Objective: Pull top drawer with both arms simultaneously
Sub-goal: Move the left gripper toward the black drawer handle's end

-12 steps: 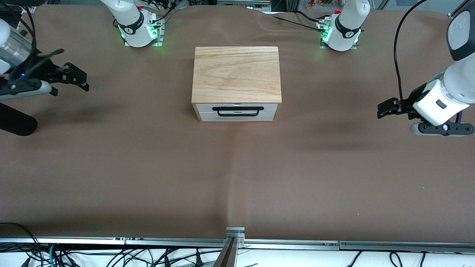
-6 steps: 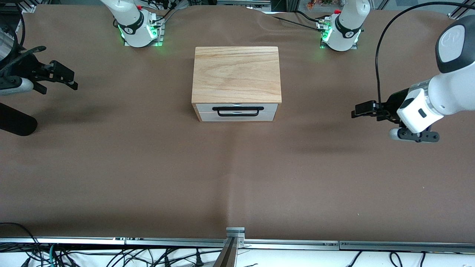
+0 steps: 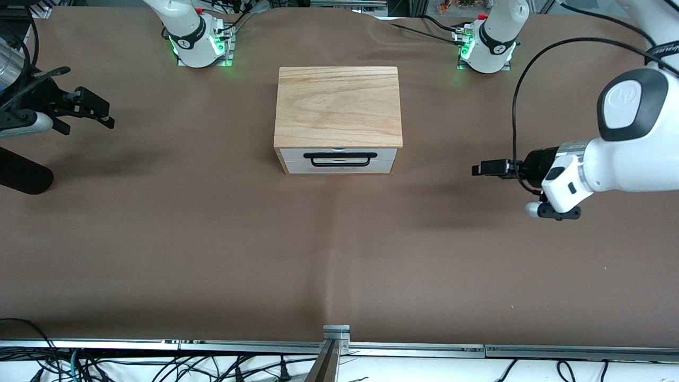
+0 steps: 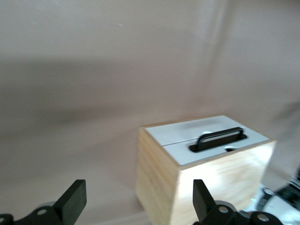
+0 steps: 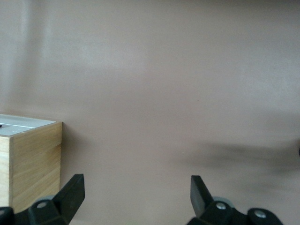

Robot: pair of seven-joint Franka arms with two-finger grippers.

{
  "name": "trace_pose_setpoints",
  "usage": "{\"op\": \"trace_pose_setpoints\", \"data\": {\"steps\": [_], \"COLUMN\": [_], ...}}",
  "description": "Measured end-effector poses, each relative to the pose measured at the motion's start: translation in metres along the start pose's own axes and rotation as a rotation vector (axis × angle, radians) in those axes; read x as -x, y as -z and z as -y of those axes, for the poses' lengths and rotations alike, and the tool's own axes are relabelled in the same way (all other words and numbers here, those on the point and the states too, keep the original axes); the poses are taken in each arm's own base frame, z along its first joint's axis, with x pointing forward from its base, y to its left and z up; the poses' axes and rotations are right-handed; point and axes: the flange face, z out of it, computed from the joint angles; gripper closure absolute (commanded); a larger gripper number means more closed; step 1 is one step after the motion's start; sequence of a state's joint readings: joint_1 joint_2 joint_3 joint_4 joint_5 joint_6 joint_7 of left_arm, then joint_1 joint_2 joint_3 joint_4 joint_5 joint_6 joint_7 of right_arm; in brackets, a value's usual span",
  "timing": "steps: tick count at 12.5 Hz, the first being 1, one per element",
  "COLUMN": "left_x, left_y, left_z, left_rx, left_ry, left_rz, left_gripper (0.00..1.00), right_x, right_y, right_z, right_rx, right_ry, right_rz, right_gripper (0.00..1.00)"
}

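Note:
The light-wood chest (image 3: 338, 103) stands mid-table. Its top drawer (image 3: 295, 153) is closed, with a white front and a black wire handle (image 3: 339, 159). My left gripper (image 3: 480, 169) is open and empty, high over the cloth toward the left arm's end of the table, level with the chest's front and well apart from it. In the left wrist view the chest (image 4: 220, 187), top drawer (image 4: 183, 155) and handle (image 4: 218, 139) show past the open gripper (image 4: 137, 204). My right gripper (image 3: 99, 110) is open and empty, far off toward the right arm's end. The right wrist view shows the gripper (image 5: 136, 192) and the chest's corner (image 5: 33, 164).
Two green-lit arm bases (image 3: 199, 40) (image 3: 485, 45) stand farther from the front camera than the chest. A black cylinder (image 3: 21, 178) lies at the right arm's end. A metal rail (image 3: 339, 347) with cables edges the table nearest the front camera. Brown cloth (image 3: 339, 254) covers the table.
My left gripper has moved steadily toward the chest. My right gripper drew back a little toward its own end of the table, then held still. The drawer has not moved.

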State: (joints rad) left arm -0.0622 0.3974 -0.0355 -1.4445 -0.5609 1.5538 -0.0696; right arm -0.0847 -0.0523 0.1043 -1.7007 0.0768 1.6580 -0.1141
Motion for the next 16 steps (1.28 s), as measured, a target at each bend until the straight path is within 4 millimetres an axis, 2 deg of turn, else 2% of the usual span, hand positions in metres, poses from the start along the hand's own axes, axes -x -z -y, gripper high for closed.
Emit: {"op": "trace_pose_setpoints", "data": {"steps": [2, 5, 10, 13, 16], "left_x": [-0.017, -0.044, -0.07, -0.07, -0.055], "left_y": [-0.029, -0.076, -0.128, -0.18, -0.229], "left_z": [0.003, 0.023, 0.043, 0.047, 0.026], "left_rx": [0.116, 0.243, 0.431, 0.562, 0.648], "left_ry": [-0.004, -0.104, -0.215, -0.259, -0.321], "left_rz": [0.055, 0.108, 0.11, 0.085, 0.099], "left_gripper": [0.0, 0.0, 0.0, 0.0, 0.0], "right_x": [0.004, 0.008, 0.007, 0.006, 0.006], "right_y": [0.003, -0.001, -0.004, -0.005, -0.005], "right_z": [0.005, 0.014, 0.016, 0.028, 0.029], "right_rx": [0.001, 0.002, 0.003, 0.004, 0.004], "right_ry": [0.012, 0.027, 0.03, 0.051, 0.053], "right_rz": [0.007, 0.016, 0.013, 0.015, 0.014], "right_gripper": [0.0, 0.0, 0.0, 0.0, 0.0]}}
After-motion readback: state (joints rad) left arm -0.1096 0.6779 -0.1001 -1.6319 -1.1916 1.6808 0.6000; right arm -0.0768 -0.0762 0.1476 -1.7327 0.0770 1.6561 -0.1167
